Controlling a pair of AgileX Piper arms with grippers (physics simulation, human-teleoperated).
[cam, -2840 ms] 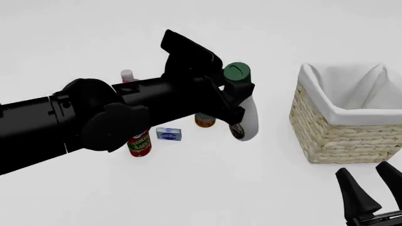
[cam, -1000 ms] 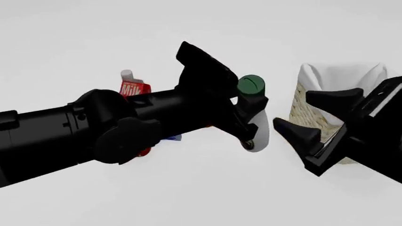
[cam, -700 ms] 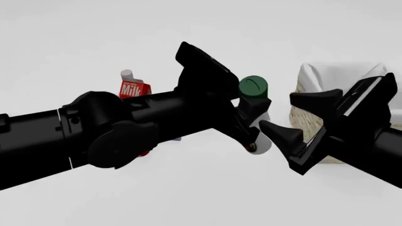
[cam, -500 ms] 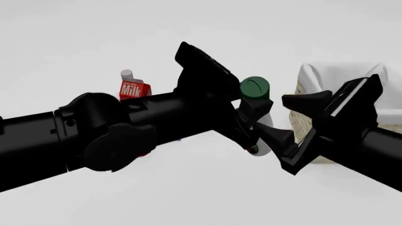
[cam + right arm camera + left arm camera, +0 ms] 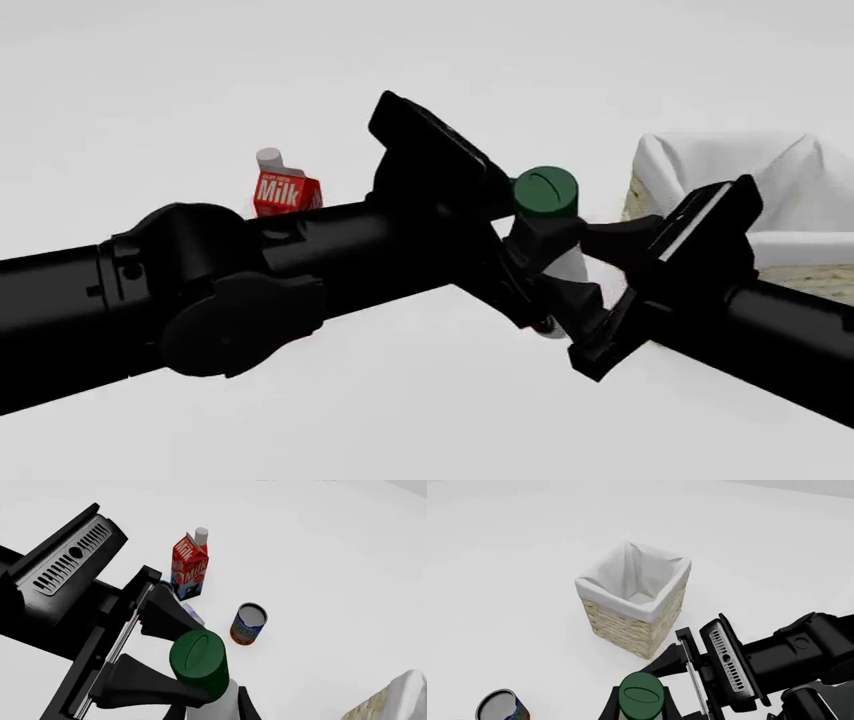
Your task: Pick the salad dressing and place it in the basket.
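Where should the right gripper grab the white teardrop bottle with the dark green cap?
On the wide white body of the bottle, from the wicker basket side: the left gripper clamps the neck under the cap, leaving only the body free.

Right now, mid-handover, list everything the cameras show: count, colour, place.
salad dressing: one, white with dark green cap, held above the table between both grippers.
basket: one, straw wicker with white liner, table's right side.
milk carton: one, red, grey cap, standing far left.
can: one, orange-blue, upright near the carton.
left gripper: black, shut on the bottle just below the cap.
right gripper: black, fingers either side of the bottle; contact unclear.
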